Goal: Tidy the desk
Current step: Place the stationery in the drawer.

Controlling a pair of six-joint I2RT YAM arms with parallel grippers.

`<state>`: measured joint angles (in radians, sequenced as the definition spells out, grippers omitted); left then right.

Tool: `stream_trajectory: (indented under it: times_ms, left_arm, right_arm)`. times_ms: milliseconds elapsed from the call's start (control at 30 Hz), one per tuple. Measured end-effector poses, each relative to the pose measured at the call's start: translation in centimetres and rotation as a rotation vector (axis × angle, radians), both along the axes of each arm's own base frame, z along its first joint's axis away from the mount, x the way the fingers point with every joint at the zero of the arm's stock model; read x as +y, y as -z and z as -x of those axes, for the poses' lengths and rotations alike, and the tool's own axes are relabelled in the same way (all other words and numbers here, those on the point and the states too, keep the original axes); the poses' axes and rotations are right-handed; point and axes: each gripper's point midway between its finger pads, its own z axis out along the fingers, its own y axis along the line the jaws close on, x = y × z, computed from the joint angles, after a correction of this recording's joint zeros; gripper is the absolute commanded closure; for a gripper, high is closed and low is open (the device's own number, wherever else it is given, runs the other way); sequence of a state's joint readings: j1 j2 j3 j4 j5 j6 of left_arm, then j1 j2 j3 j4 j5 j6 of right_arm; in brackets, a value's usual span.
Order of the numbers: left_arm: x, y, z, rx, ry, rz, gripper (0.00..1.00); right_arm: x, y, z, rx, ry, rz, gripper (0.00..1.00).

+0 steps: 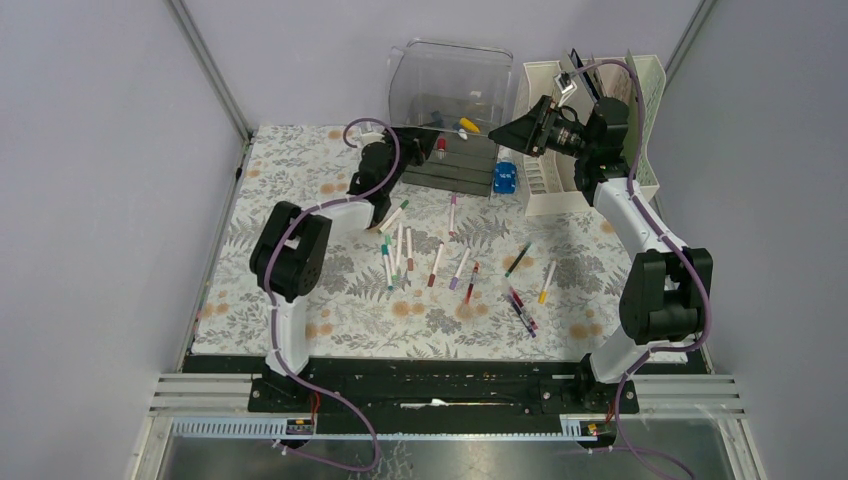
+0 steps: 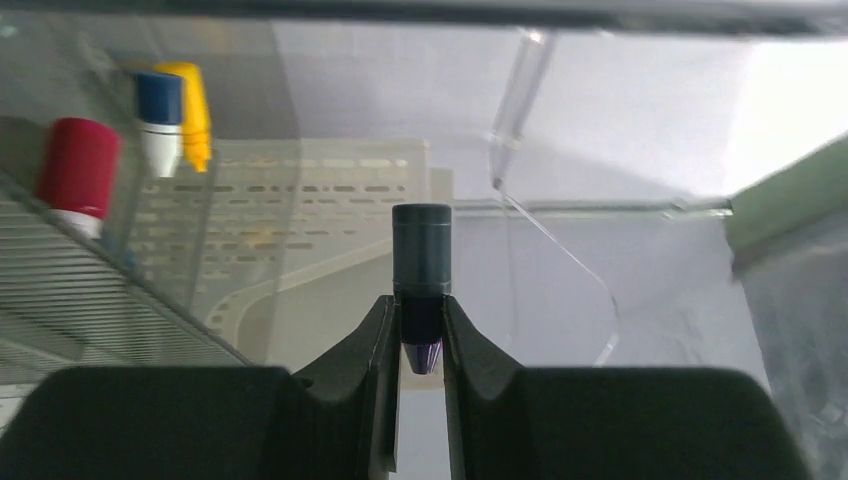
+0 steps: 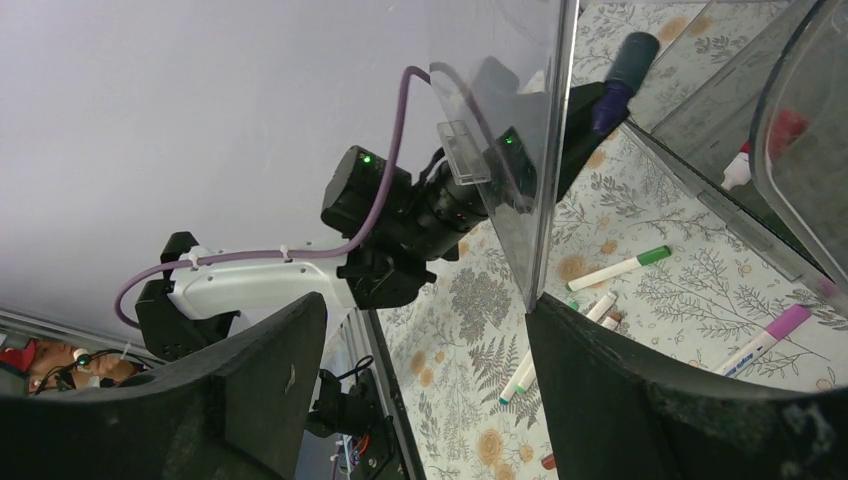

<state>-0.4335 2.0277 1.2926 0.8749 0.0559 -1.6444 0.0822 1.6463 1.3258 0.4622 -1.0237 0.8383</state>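
The desk wears a white cloth with grey ferns and orange flowers. My left gripper is shut on a marker with a dark cap, held at the opening of the clear box at the back. The top view shows the left gripper at the box front. My right gripper stands open above the box's right side. The raised clear lid leans with its lower corner against one finger. From the right wrist I see the held marker.
Red-capped, blue-capped and yellow items lie inside the box. Several markers are scattered on the cloth mid-desk. A white slotted rack stands back right, a small blue object beside it.
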Motion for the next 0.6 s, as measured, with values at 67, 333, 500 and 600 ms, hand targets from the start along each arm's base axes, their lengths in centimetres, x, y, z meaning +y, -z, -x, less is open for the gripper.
stream_trajectory:
  times_ms: [67,333,500,600]
  left_arm:
    - [0.1,1.3,-0.8,0.057,-0.022,0.007,0.78]
    - [0.4,5.4,-2.9,0.200,-0.082,0.013,0.44]
    - [0.3,4.8,-3.2,0.191,-0.083,0.029,0.46]
    - [0.3,4.6,-3.1,0.179,-0.079,0.025,0.48]
  right_arm:
    - [0.0,0.0,0.0,0.000,0.000,0.000,0.20]
    - [0.0,0.0,0.0,0.000,0.000,0.000,0.20]
    - [0.0,0.0,0.0,0.000,0.000,0.000,0.20]
    - [0.0,0.0,0.0,0.000,0.000,0.000,0.20]
